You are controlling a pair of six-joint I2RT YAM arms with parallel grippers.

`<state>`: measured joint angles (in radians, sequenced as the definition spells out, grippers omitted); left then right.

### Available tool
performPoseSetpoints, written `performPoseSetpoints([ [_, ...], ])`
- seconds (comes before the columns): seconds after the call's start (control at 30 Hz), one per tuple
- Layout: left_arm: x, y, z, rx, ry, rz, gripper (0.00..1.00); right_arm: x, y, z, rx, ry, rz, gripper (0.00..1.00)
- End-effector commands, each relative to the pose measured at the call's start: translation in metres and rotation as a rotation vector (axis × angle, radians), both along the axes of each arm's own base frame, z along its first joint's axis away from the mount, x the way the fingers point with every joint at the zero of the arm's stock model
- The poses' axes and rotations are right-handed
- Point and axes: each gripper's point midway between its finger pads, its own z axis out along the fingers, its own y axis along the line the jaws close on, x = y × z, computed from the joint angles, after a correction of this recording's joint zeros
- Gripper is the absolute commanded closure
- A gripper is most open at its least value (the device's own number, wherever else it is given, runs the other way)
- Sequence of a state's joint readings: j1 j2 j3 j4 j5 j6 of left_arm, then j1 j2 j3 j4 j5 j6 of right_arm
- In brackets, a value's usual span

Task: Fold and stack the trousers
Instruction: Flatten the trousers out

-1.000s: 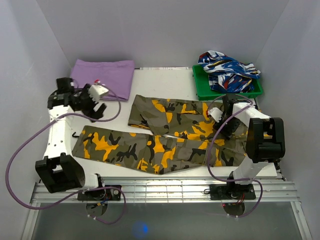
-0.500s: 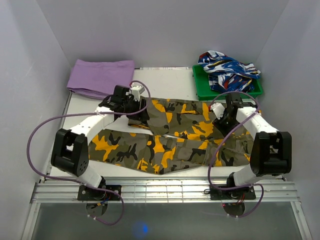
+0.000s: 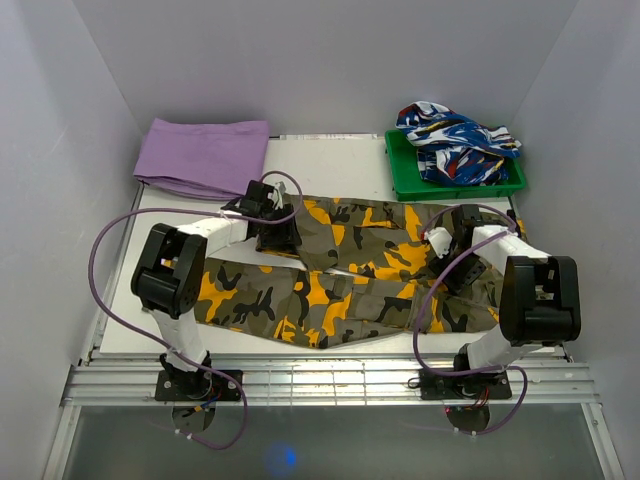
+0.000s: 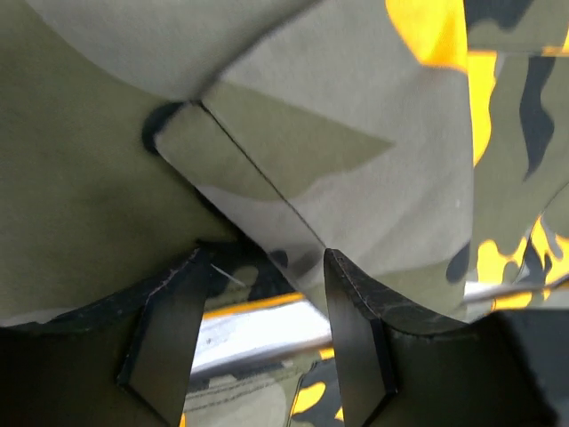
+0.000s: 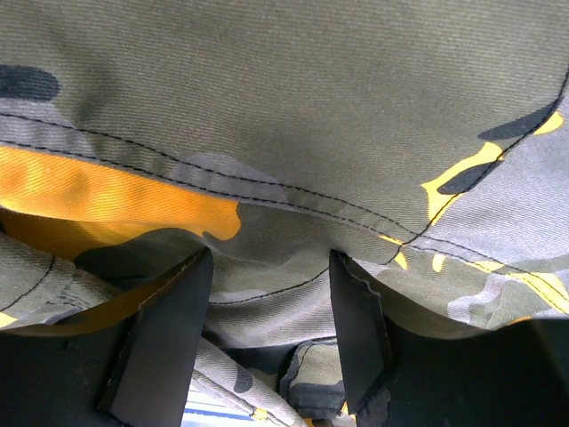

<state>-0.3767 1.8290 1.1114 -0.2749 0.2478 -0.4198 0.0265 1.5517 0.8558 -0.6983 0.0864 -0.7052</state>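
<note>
trousers (image 3: 350, 275) spread on desk (image 3: 330, 165), legs leftward | left pincer (image 4: 267, 258) part-wide over upper hem | right pincer (image 5: 271, 258) part-wide astride waist cloth | risk: shallow bite grabs one layer, fold skews

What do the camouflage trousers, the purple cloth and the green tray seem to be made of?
The trousers: woven cotton-like twill, matte; fine diagonal weave and stitched seams show in the right wrist view. The purple cloth: soft matte fabric, kind unclear; it lies folded with rounded edges. The green tray: probably hard plastic, slightly shiny; straight stiff rim, even colour.
</note>
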Motion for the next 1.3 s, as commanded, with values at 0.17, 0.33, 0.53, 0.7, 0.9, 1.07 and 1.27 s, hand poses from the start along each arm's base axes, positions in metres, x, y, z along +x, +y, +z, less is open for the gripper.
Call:
performPoseSetpoints([
  [0.17, 0.022, -0.016, -0.004, -0.051, 0.006, 0.053, 0.49, 0.009, -0.01, -0.027, -0.049, -0.004, -0.009, 0.4],
  [0.33, 0.028, -0.024, -0.002, -0.081, 0.027, 0.056, 0.82, 0.004, -0.015, -0.035, -0.074, 0.005, 0.007, 0.41],
  [0.53, 0.04, -0.007, 0.046, -0.083, -0.071, 0.073, 1.0, 0.004, -0.02, -0.036, -0.099, -0.001, 0.017, 0.41],
  [0.7, 0.047, 0.052, 0.099, -0.042, -0.166, 0.134, 1.0, 0.008, -0.023, -0.032, -0.11, -0.015, 0.027, 0.41],
  [0.9, 0.047, 0.163, 0.136, 0.108, -0.261, 0.241, 1.0, 0.011, -0.024, -0.027, -0.12, -0.03, 0.047, 0.41],
  [1.07, 0.043, 0.269, 0.118, 0.295, -0.263, 0.382, 1.0, 0.019, -0.019, -0.021, -0.091, -0.044, 0.055, 0.41],
  [1.27, 0.055, 0.342, 0.089, 0.429, -0.258, 0.477, 1.0, 0.035, -0.014, -0.002, -0.06, -0.077, 0.06, 0.41],
])
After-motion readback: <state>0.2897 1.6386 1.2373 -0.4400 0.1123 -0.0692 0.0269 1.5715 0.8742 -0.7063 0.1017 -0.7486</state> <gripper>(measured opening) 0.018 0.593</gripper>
